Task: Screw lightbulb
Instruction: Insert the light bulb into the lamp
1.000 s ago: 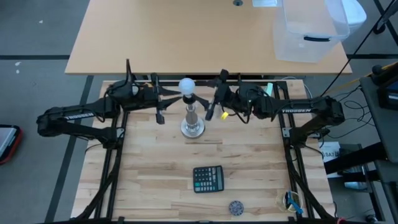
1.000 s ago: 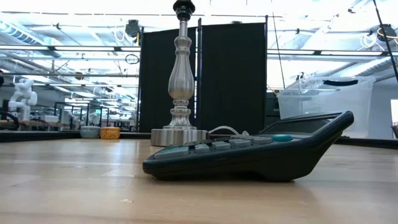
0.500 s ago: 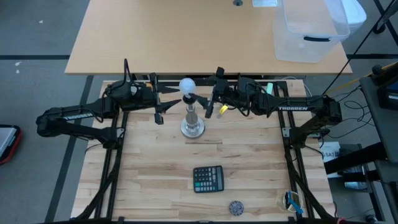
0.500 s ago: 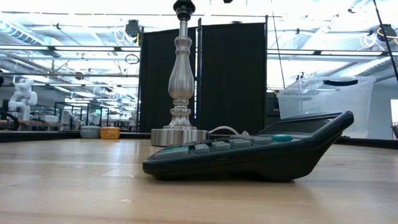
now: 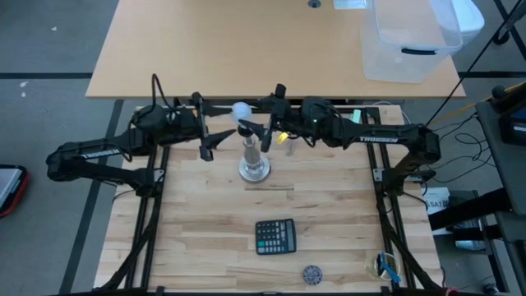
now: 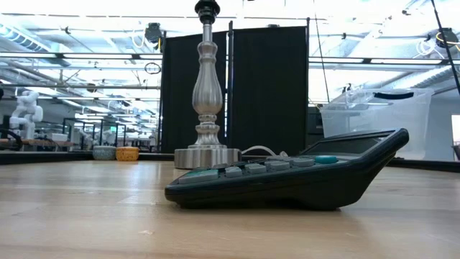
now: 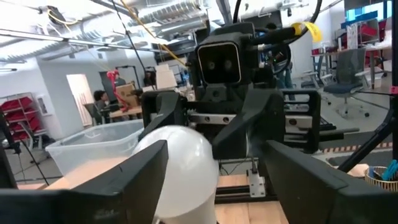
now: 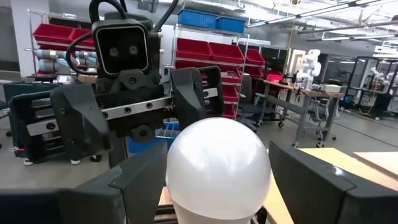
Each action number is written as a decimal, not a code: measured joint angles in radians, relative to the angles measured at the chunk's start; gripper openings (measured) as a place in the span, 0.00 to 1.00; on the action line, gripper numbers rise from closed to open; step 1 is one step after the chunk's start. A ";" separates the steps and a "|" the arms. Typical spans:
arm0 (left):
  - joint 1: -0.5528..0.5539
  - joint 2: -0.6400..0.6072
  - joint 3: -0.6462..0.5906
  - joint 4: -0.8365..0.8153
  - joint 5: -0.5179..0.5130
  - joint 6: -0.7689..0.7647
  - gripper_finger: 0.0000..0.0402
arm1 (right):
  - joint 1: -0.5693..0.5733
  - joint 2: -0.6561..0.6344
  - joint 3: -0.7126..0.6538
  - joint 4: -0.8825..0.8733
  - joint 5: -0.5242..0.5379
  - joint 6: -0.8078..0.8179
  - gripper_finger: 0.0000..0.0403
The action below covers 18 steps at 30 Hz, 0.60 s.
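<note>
From above: lightbulb [image 5: 242,109] atop the silver stand [image 5: 254,156] at the far middle of the table [image 5: 205,238], flanked by left gripper [image 5: 215,128] and right gripper [image 5: 267,125], both arms stretched level toward it. Calculator [image 5: 275,236] well nearer.

At table height: stand [image 6: 206,93] upright, dark socket at the top edge, bulb out of sight.

Left wrist: fingers [image 7: 140,174] released, spread with the bulb [image 7: 180,168] off toward the left finger, not pressing.

Right wrist: fingers [image 8: 140,180] parted around the bulb [image 8: 217,165], no clear contact.

Risk, as judged: with neither side gripping, a half-threaded bulb could tilt or drop; an off-centre closing could nudge the stand.
</note>
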 joint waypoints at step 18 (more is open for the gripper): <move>0.011 0.002 0.002 -0.013 -0.005 -0.016 0.69 | 0.041 0.006 0.016 -0.066 0.066 -0.007 0.68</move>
